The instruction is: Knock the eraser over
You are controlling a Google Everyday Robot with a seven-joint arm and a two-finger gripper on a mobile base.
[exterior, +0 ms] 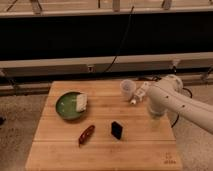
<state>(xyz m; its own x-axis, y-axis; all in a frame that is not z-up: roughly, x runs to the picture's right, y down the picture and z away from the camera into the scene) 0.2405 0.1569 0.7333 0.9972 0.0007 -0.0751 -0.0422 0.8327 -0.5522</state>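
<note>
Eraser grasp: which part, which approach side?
Probably pinch the eraser across its thin upper half, coming from above on the camera-right: it stands upright, taller than wide, and the red pepper lies camera-left. The gripper hangs over the table's right side.

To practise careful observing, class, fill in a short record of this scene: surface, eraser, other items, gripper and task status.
surface: wooden table
eraser: black, standing, front of middle, touching nothing
green bowl: left side, pale white block at its right rim
red pepper-like item: lying left of the eraser
clear plastic cup: back of the table
gripper: just right of the cup, behind the eraser, apart from it
task status: eraser not yet knocked over
</note>
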